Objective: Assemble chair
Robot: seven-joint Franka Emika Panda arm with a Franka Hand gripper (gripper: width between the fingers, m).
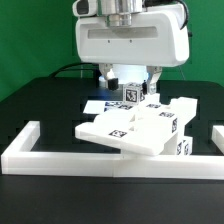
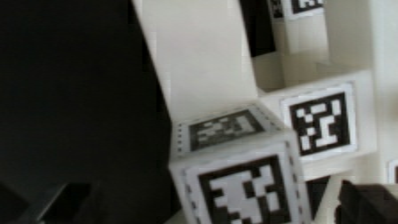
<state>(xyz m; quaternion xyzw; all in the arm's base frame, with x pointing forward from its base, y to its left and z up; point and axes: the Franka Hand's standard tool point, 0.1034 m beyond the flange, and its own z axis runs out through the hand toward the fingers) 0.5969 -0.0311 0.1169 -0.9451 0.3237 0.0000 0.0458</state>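
Note:
Several matte white chair parts (image 1: 140, 128) lie bunched together on the black table, with a flat slab (image 1: 112, 130) in front and tagged blocks (image 1: 172, 122) at the exterior view's right. A tagged white block (image 1: 130, 93) stands up at the back of the bunch. My gripper (image 1: 131, 88) hangs right over this block with one finger on each side. In the wrist view the block (image 2: 240, 170) fills the space between the dark fingers (image 2: 71, 203). A gap shows beside the block, so the jaws look open around it. More white parts (image 2: 196, 60) lie beyond it.
A long low white border rail (image 1: 110, 158) runs along the front and turns back at both ends. The marker board (image 1: 96, 105) lies flat behind the parts at the exterior view's left. The arm's white body (image 1: 130, 40) rises behind.

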